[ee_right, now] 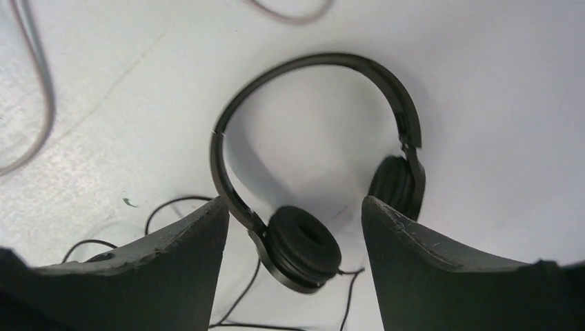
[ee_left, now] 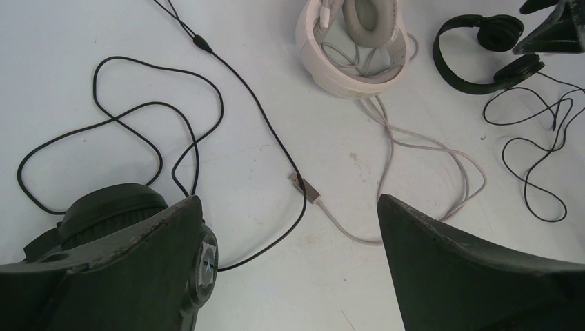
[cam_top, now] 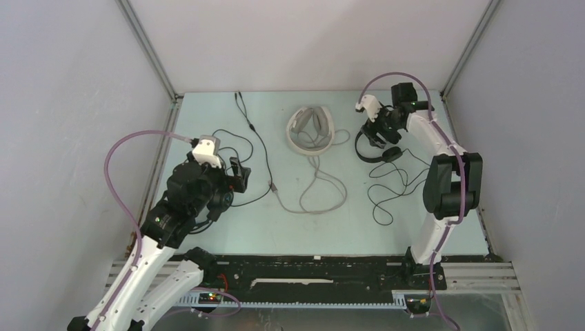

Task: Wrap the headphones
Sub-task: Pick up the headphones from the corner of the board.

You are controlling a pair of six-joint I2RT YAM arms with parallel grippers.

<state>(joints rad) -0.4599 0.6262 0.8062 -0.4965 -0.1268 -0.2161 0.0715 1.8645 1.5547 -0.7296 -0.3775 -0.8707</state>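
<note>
Jaws: spread wide and empty on left gripper (ee_left: 290,201), spread over black headphones (ee_right: 303,248) lying flat on table (cam_top: 310,238) below right gripper (ee_right: 293,201), pinching nothing; approach step, by judgement; next calls for closing on band, then winding loose cable (cam_top: 386,192).

Table (cam_top: 331,234), pale blue-green, walled on three sides. White-grey headphones (cam_top: 303,125) lie near the middle of the far edge; their pale cable (cam_top: 319,178) trails in loose loops toward the table centre. Small black headphones (cam_top: 392,154) sit near the far right corner, with the right gripper (cam_top: 378,135) directly over them. Their thin black cable (cam_top: 383,187) sprawls toward the near right. The left gripper (cam_top: 237,176) is by the left edge, among loops of another black cable (cam_top: 263,153) that reaches the far edge.
</note>
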